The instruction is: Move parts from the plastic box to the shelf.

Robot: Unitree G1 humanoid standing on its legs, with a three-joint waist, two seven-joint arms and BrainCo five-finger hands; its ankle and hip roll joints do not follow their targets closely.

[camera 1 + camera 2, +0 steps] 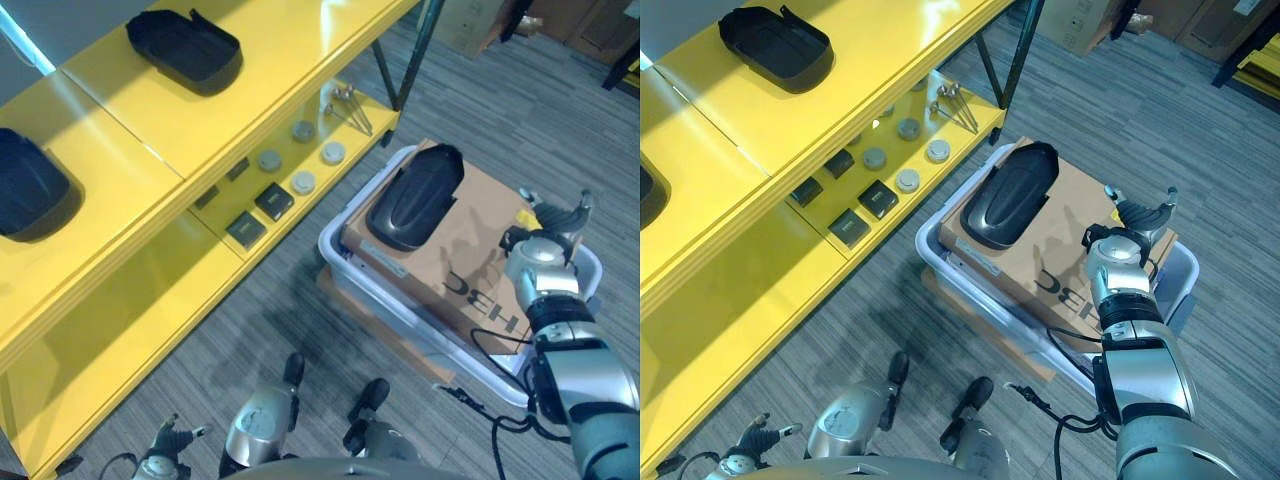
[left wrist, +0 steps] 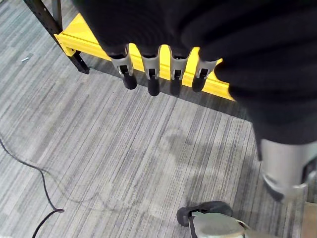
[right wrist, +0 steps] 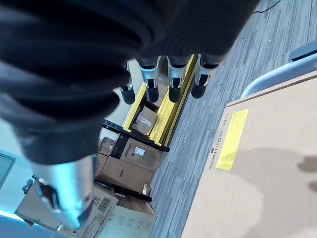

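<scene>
- The right hand (image 1: 1137, 222), at the right of the frame, hovers with relaxed fingers above the cardboard sheet (image 1: 470, 250), holding nothing.
- The black part (image 1: 415, 195) lies on that sheet over the plastic box (image 1: 335, 240), at centre.
- I think the hand should reach toward the part and grasp its rim firmly before lifting to the yellow shelf (image 1: 250, 70).
- The left hand (image 2: 158, 74) hangs loose, fingers straight, above the floor.

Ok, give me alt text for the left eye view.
The robot's right hand, fingers open, hovers over a brown cardboard sheet covering a pale plastic box; a black moulded part lies on it, beside a yellow metal shelf.
</scene>
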